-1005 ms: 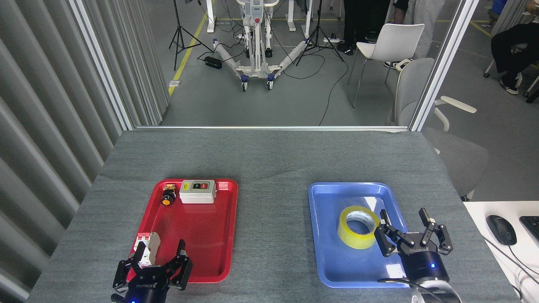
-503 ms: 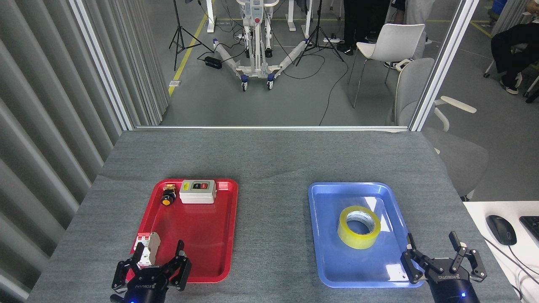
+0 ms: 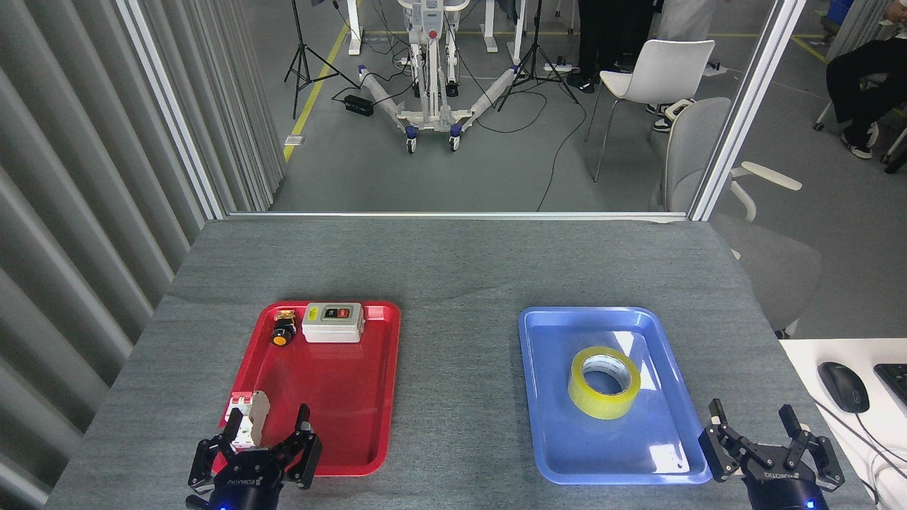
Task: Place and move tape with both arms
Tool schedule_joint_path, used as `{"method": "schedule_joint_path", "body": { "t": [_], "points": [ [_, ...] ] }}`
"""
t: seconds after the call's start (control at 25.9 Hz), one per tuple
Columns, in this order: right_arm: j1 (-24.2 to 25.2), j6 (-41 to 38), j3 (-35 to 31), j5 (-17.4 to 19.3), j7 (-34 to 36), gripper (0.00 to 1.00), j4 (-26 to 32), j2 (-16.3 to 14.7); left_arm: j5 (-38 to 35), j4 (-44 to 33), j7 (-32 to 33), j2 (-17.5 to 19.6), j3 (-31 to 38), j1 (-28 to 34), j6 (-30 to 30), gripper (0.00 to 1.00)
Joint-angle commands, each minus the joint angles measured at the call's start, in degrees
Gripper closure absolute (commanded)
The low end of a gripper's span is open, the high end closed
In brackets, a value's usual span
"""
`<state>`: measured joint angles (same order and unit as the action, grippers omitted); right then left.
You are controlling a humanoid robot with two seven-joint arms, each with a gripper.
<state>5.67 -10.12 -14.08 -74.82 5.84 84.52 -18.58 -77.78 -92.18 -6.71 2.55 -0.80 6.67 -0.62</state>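
Note:
The tape [image 3: 604, 381], a yellow translucent roll with a white core, lies flat in the middle of the blue tray [image 3: 545, 425]. My right gripper [image 3: 758, 419] is open at the tray's near right corner, well clear of the roll, with nothing between its fingers. My left gripper [image 3: 268, 422] stands open at the near left corner of the red tray [image 3: 340, 404], its fingers just in front of a small white circuit breaker [image 3: 249, 416], touching nothing that I can see.
The red tray also holds a grey switch box [image 3: 333, 322] and a yellow-capped push button [image 3: 283, 331] at its far end. A white desk with a black mouse [image 3: 843, 386] adjoins the table's right edge. Chairs and stands lie beyond the far edge.
My right gripper has pulled back from beside the tape toward the near right, off the blue tray, staying open. The tape and the left arm have not moved.

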Motion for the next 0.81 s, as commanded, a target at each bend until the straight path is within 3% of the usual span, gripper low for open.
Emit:
{"method": "schedule_joint_path", "body": {
  "t": [0.0, 0.19, 0.77],
  "points": [
    [0.3, 0.2, 1.9, 1.6, -0.4, 0.00, -0.2, -2.3, 0.0, 0.2, -0.1, 0.0, 0.0, -0.2, 0.0, 0.00],
    [0.0, 3.0, 6.4, 5.0, -0.4, 0.00, -0.2, -4.5, 0.0, 0.2, 0.0, 0.0, 0.0, -0.4, 0.0, 0.00],
    [-0.3, 5.5, 8.8, 5.4, -0.4, 0.00, 0.0, -5.9, 0.0, 2.2, -0.1, 0.0, 0.0, -1.8, -0.1, 0.00]
  ]
}}
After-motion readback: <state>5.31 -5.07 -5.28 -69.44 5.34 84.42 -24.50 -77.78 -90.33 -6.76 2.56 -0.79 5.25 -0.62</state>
